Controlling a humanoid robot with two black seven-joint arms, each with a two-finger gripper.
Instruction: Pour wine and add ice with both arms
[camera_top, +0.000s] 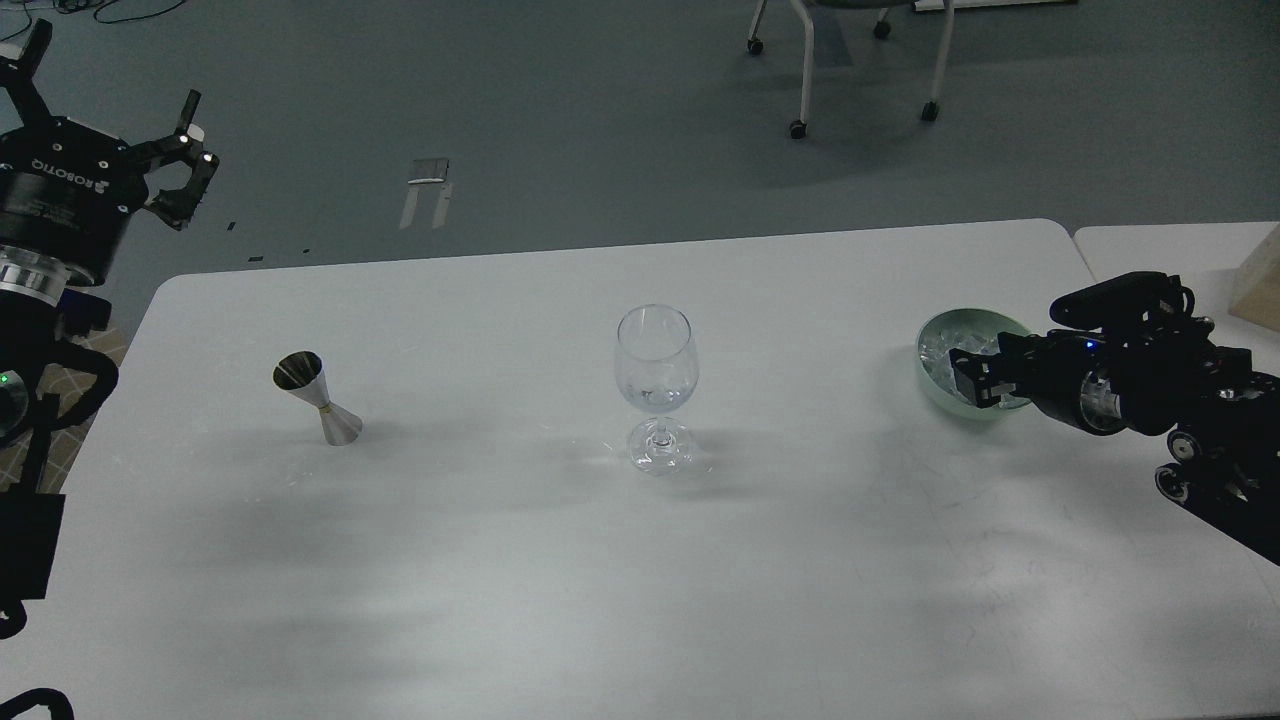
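Note:
A clear wine glass (655, 385) stands upright at the middle of the white table (600, 560). A steel jigger (317, 398) stands to its left. A pale green bowl (950, 375) holding small clear ice cubes (942, 350) sits at the right. My right gripper (975, 378) reaches over the bowl's near right side, its fingers down among the ice; they are dark and I cannot tell how they stand. My left gripper (110, 110) is raised beyond the table's far left corner, fingers spread open and empty.
A second white table (1160, 250) adjoins at the right with a tan box (1260, 290) on it. A wheeled chair (850, 60) stands on the floor beyond the table.

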